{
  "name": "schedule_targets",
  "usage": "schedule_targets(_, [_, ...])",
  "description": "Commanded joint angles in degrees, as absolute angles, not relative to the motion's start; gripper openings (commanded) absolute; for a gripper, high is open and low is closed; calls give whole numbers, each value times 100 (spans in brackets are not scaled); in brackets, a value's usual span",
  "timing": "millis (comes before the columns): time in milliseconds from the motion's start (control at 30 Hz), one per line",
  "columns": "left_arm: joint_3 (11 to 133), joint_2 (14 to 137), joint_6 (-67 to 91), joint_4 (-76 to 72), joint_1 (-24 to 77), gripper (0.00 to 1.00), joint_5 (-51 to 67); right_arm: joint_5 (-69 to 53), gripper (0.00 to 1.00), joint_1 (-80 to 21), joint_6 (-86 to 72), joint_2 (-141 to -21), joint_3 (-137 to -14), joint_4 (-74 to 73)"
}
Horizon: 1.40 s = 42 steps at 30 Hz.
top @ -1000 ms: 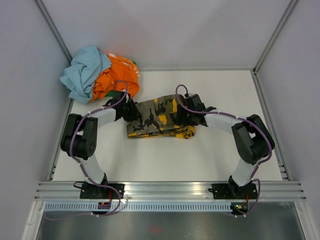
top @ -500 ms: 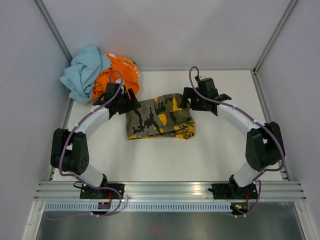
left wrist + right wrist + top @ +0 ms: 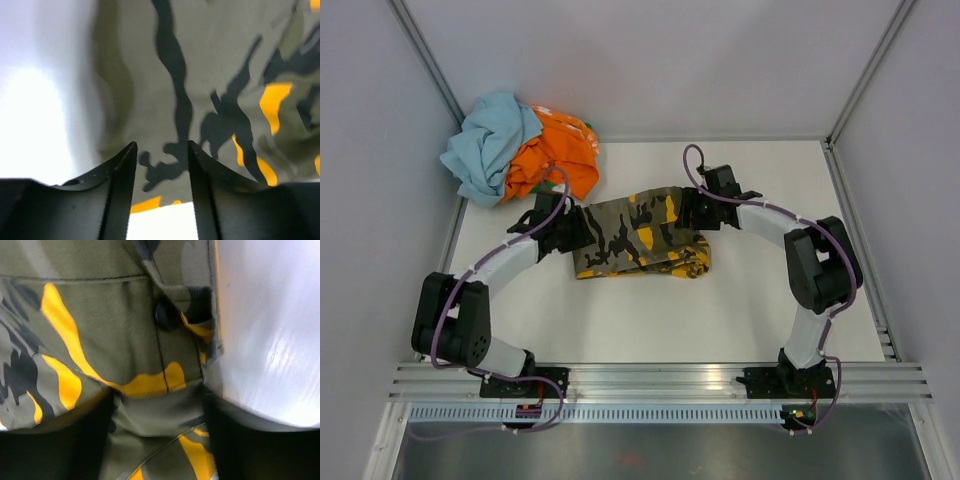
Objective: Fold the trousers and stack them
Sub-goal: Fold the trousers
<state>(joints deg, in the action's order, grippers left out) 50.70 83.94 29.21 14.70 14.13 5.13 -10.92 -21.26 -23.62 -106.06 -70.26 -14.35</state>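
The folded camouflage cargo trousers [image 3: 638, 236] of olive, black, grey and orange-yellow cloth lay across the middle of the white table [image 3: 770, 310], a compact oblong with its long side running left to right. The left gripper [image 3: 572, 228] was low at the bundle's left end and the right gripper [image 3: 692, 212] at its far right corner. In my judgement that placing suited either squaring the fold or taking both ends for a lift toward a stack. In the left wrist view the left gripper [image 3: 160, 150] had its fingers partly parted, with bare table and the cloth edge [image 3: 215, 75] showing through the gap and nothing caught between them. In the right wrist view the right gripper [image 3: 157, 440] stood wide, astride a raised ridge of cloth [image 3: 100, 340] beside a dark button [image 3: 166, 315] – no pinch was evident. The near edge of the bundle showed uneven layers, with a yellow hem peeping out at the right. A loose heap of light-blue and orange garments [image 3: 520, 150] sat at the far left corner, just clear of the trousers – seemingly unfolded.
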Motion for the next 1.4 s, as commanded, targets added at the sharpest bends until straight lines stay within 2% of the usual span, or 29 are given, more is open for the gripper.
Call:
schedule_targets(0, [4948,8043,2892,765,2053,48,1195,-1011,63,-2101,-2364,-10870,-7329,-993])
schedule_targets(67, [5001,8042,2865,581,2415,47,1187,-958,50,-2066,-2364,-11038,-7654,-1360])
schedule_targets(100, [5088,8059,2900,528,2713,44,1178,-984,39,-2048,-2356,-11152,-7847,-1501])
schedule_targets(167, [5185,8077,3076,212,3013,43,1178,-1115,34,-2013,-2356,-11093,-7962,-1819])
schedule_targets(233, [5221,8182,3190,-356,3181,44,1125,-1169,42,-2004,-2364,-10900,-7919,-1907])
schedule_targets(267, [5299,8261,3208,-543,3295,43,1116,-1152,55,-2004,-2373,-10681,-7910,-1959])
schedule_targets(367, [5693,8814,3269,-1045,3488,41,1299,-1072,76,-1978,-2330,-10355,-8033,-2363])
schedule_targets(500, [6327,9615,3401,-1396,3822,34,1564,-984,78,-1855,-2215,-10029,-8288,-2812])
schedule_targets(533, [6467,9859,3454,-1493,3971,29,1669,-984,75,-1820,-2197,-9941,-8288,-2769])
schedule_targets(600, [6495,10071,3646,-1941,4130,27,1775,-1167,67,-1697,-2223,-9897,-8244,-2629])
schedule_targets(633, [6486,10177,3734,-2090,4200,19,1810,-1326,56,-1635,-2276,-9940,-8244,-2428])
schedule_targets(667, [6469,10369,3831,-2362,4332,15,1819,-1536,37,-1583,-2363,-9975,-8201,-2269])
schedule_targets(700, [6443,10458,4015,-2521,4394,11,1819,-1991,30,-1495,-2582,-10019,-8131,-1833])
schedule_targets(733, [6355,10537,4112,-2644,4447,2,1706,-2186,19,-1477,-2714,-10150,-8069,-1585])
schedule_targets(767, [6302,10686,4226,-2915,4560,2,1670,-2336,16,-1468,-2829,-10238,-7990,-1408])
schedule_targets(867, [6127,10941,4517,-3111,4711,2,1442,-2662,10,-1459,-3172,-10704,-8050,-985])
schedule_targets(1100, [5583,11591,5543,-3349,4816,2,836,-3058,9,-1459,-3533,-11609,-7990,-282])
schedule_targets(1367, [5186,11734,5819,-3508,4825,2,958,-2804,8,-1459,-3226,-12330,-8366,-369])
